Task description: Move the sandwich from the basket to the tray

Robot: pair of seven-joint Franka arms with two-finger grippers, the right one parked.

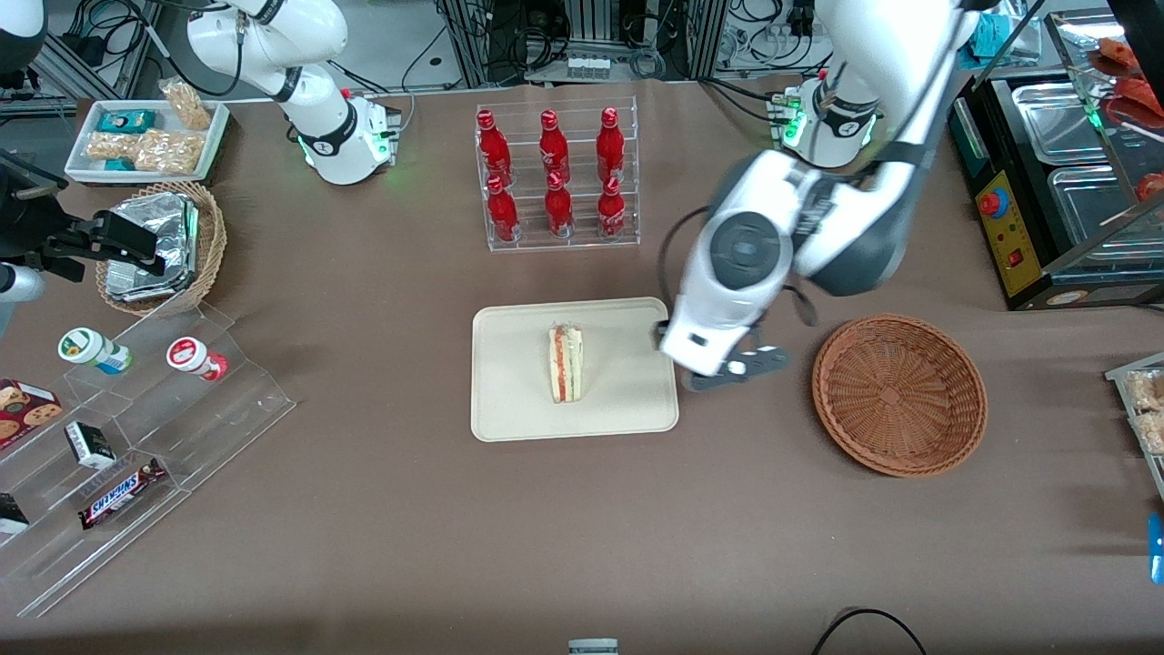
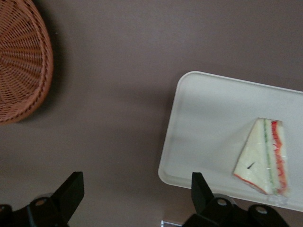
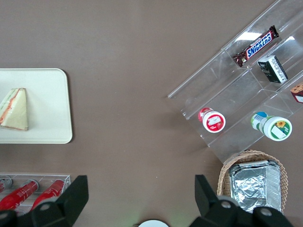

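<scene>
Sandwich (image 1: 566, 362) lies on tray (image 1: 509, 400) — wrist view alone shows gripper (image 2: 137, 191) spread, empty, above table.

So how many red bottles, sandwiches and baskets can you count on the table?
Red bottles in the clear rack: 6
Sandwich on the tray: 1
Baskets: 2, the empty reddish-brown basket and the tan basket with foil packets
Total: 9
The end effector hangs open over the bare table between the tray and the empty basket.
</scene>
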